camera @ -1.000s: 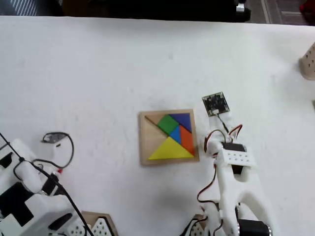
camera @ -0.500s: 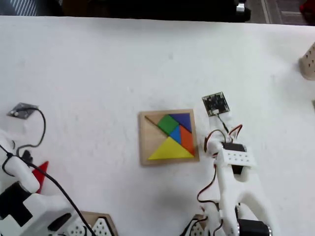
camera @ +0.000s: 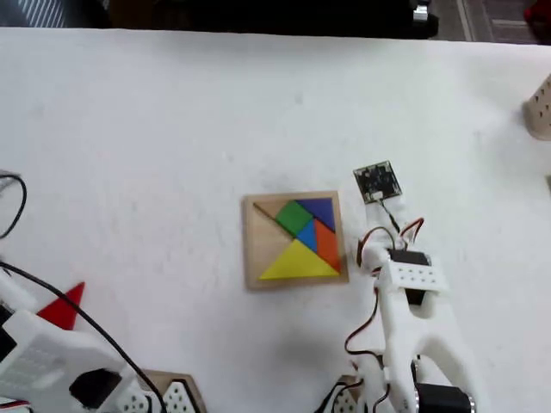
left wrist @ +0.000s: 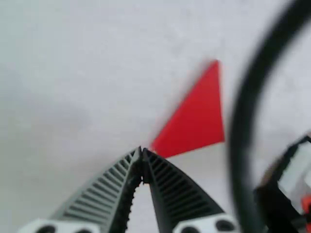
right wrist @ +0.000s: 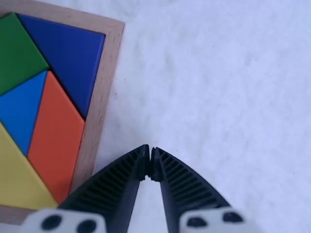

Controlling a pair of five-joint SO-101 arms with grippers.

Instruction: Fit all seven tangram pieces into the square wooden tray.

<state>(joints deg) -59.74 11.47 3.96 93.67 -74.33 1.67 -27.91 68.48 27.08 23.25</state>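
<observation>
Tray: I saw the square wooden tray (camera: pixel 256 248) lying flat near the middle of the white table (camera: pixel 172 129), just ahead of and to the left of the right arm (camera: pixel 413 288).

Pieces in tray: I counted six.
- The green square piece (camera: pixel 294 217) lay tilted toward the far side.
- The dark blue triangle piece (camera: pixel 319 209) filled the far right corner.
- The orange parallelogram piece (camera: pixel 326 243) ran along the right edge.
- The light blue small triangle piece (camera: pixel 306 236) sat between the green and the orange.
- The yellow large triangle piece (camera: pixel 299 261) lay along the near edge.
- The wood-coloured small triangle piece lay in the far left corner, beside the green.

Bare wood: it showed across the tray's left part.

Loose piece: the red triangle piece (camera: pixel 63 307) lay flat on the table, well apart from the tray, at the near left, right beside the left arm (camera: pixel 52 361).

Left gripper: the left gripper (left wrist: pixel 142 162) had its jaws pressed together and held nothing. Its tips were just beside one edge of the red triangle piece (left wrist: pixel 194 121); I could not tell whether they touched it.

Cable: a black cable (left wrist: pixel 243 121) curved across the left wrist view, close to the lens.

Right gripper: the right gripper (right wrist: pixel 149 162) was closed on itself and empty, over bare table just outside the tray's right rim (right wrist: pixel 104 97), level with the orange piece (right wrist: pixel 56 141).

Other: a small dark circuit board (camera: pixel 377 181) sat just past the tray's far right corner, wired back to the right arm.
</observation>
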